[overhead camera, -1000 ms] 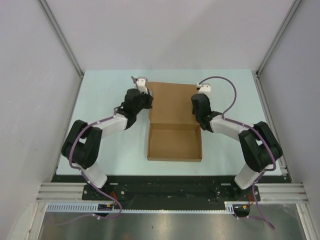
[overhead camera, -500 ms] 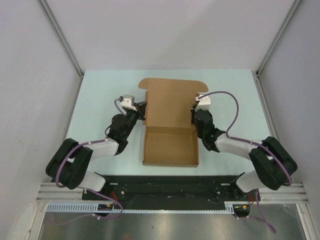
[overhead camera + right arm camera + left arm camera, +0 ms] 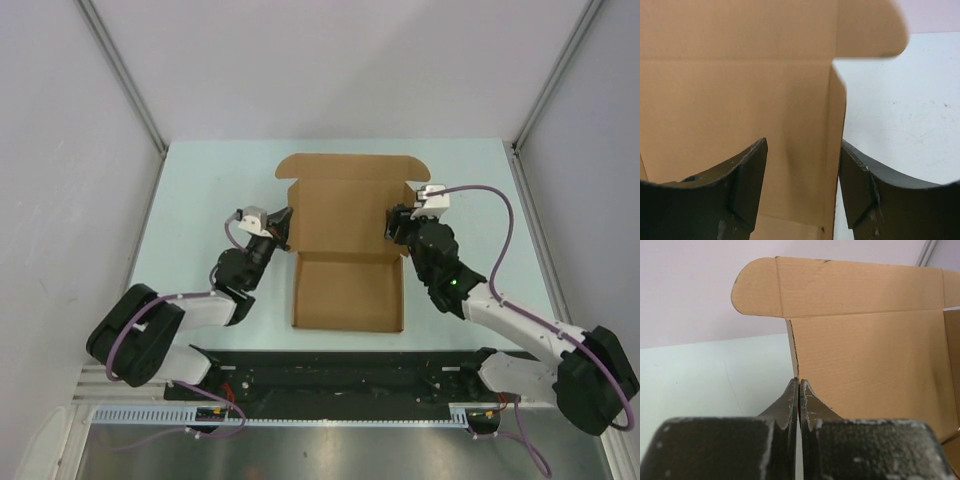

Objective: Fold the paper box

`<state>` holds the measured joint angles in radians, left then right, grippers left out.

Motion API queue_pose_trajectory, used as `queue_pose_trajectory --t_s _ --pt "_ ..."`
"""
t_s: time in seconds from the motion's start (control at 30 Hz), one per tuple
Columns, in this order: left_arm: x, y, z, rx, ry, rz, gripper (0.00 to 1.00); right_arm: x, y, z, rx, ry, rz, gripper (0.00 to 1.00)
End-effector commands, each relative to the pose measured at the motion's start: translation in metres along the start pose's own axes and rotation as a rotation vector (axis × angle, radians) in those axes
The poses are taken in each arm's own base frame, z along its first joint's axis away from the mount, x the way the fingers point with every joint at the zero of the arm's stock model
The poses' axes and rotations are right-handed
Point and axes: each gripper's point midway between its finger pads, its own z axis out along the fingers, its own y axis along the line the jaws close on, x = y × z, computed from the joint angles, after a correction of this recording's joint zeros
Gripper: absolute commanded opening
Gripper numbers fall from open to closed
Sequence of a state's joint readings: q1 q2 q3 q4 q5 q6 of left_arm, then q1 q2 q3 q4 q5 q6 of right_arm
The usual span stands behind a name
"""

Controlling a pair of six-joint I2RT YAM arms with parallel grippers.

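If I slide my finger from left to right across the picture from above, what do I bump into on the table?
left claw → paper box → right claw

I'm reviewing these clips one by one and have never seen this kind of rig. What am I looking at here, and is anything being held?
Two robot arms are bolted at the near edge of a pale green table. The wide picture looks down from above and behind them. The other two come from a camera on each wrist, so the dark shapes at the bottom are that arm's own gripper. One thing lies on the table: a brown cardboard box, tray formed, lid open at the far side. The left gripper is shut, pinching the lid's left edge. The right gripper is open, straddling the lid's right edge without squeezing it.
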<state>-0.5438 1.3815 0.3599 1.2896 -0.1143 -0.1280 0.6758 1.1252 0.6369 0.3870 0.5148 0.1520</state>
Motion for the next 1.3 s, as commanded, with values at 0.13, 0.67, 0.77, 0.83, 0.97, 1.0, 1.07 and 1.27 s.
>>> queue_pose_trajectory --t_s 0.13,0.67,0.77,0.83,0.97,1.0,1.07,1.27 --pt "-0.049 -0.005 -0.008 -0.034 -0.212 0.102 0.02 -0.018 -0.018 -0.010 0.013 0.006 0.069 0.59" --pt "-0.045 -0.005 -0.009 -0.052 -0.207 0.137 0.01 -0.016 -0.070 0.010 0.094 0.042 0.183 0.64" --pt "-0.044 -0.005 -0.008 -0.051 -0.204 0.139 0.01 -0.009 -0.062 0.020 0.022 0.080 0.212 0.62" --pt "-0.044 -0.006 -0.008 -0.048 -0.203 0.140 0.01 -0.010 -0.056 0.024 -0.019 0.079 0.220 0.61" --pt "-0.043 -0.005 -0.008 -0.050 -0.200 0.141 0.01 -0.013 -0.039 0.028 -0.110 0.076 0.251 0.61" --pt "-0.043 -0.005 -0.008 -0.051 -0.198 0.143 0.01 -0.016 -0.037 0.029 -0.120 0.062 0.256 0.61" --pt "-0.043 -0.005 -0.007 -0.052 -0.200 0.144 0.01 -0.020 -0.033 0.028 -0.140 0.053 0.276 0.61" --pt "-0.043 -0.005 -0.007 -0.050 -0.198 0.147 0.01 -0.014 -0.027 0.036 -0.192 0.103 0.272 0.47"
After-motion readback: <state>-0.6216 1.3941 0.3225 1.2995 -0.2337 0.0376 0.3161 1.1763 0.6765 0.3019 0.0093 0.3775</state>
